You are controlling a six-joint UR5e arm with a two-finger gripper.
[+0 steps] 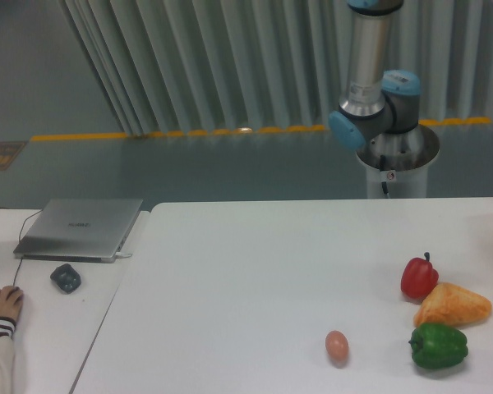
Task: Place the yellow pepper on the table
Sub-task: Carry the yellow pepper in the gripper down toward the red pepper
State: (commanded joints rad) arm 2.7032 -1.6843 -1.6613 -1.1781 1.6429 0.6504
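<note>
We cannot find the yellow pepper anywhere in this view, and we cannot see the gripper either: only the grey-and-blue jointed arm (376,98) shows, rising out of the top of the picture at about one o'clock behind the large plain white table (255,279). Whether the jaws are parted or closed, and whether they carry the pepper above the frame, we cannot tell.

On the table, toward four o'clock, sit a glossy red bell pepper (418,277), an orange-yellow textured wedge (453,305) touching or just beside it, and a glossy green bell pepper (438,345) just below the wedge. A small pinkish-brown egg (337,345) lies near five o'clock, apart from that cluster. At nine o'clock a smaller white desk (57,320) bears a closed silver laptop (80,227) and a small dark object (65,277); a person's hand (2,303) rests at its left edge.

Judging by the red and green peppers, we expect the yellow one to be light, firm-walled yet hollow, and slick-skinned, so likely to slip or roll. We would hold it across the lobed body at its widest part, with moderate pressure, and release it low over the bare stretch of table toward six or seven o'clock.
</note>
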